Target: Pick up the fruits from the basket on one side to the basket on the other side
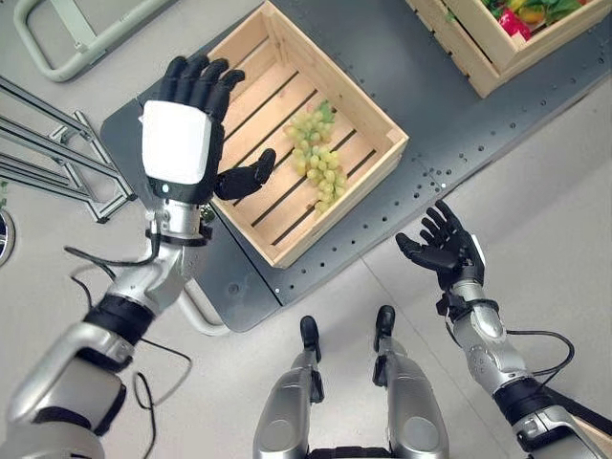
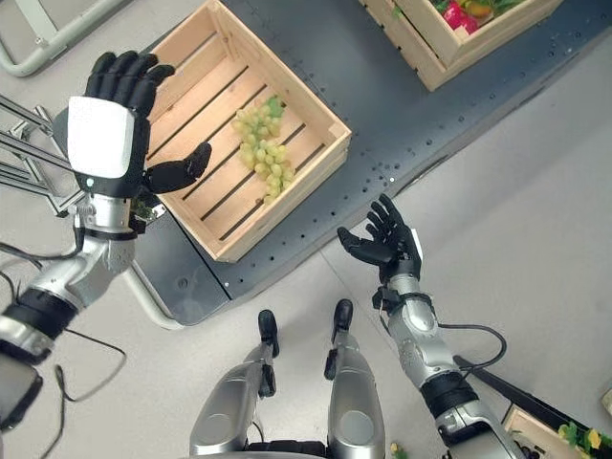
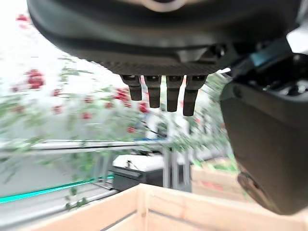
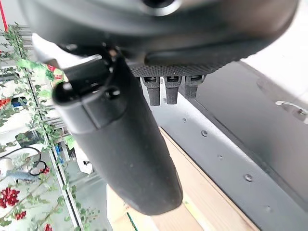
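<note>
Two wooden crates are set on a dark perforated platform [image 1: 449, 143]. The near crate [image 1: 373, 120] contains a single bunch of green grapes [image 1: 318, 158], lying on the slatted floor toward the crate's right-hand wall. The far crate [image 1: 497, 67] is seen at the upper right edge, well apart from the near one, with red and yellow produce [image 1: 521, 14] visible inside it.

The left hand [image 1: 182, 134] is raised above the near crate's left rim, back of the hand toward the camera, fingers extended and the thumb projecting over the slats; nothing is held. The right hand [image 1: 442, 251] is positioned palm-up off the platform's near edge, fingers spread and relaxed, also empty. In the left wrist view the fingers [image 3: 161, 94] are shown straight, with the crate rim [image 3: 192, 202] below them.

Handling assessment: the grape bunch is judged to be light, soft and easily bruised. Individual grapes are likely to detach if pulled or squeezed. A loose, flexible shape is to be expected, with sagging when lifted. A hold is best taken from above, fingers cupped around the widest part of the cluster or closed at the stem end, with minimal pressure applied. A pinch on a single grape is to be avoided.
</note>
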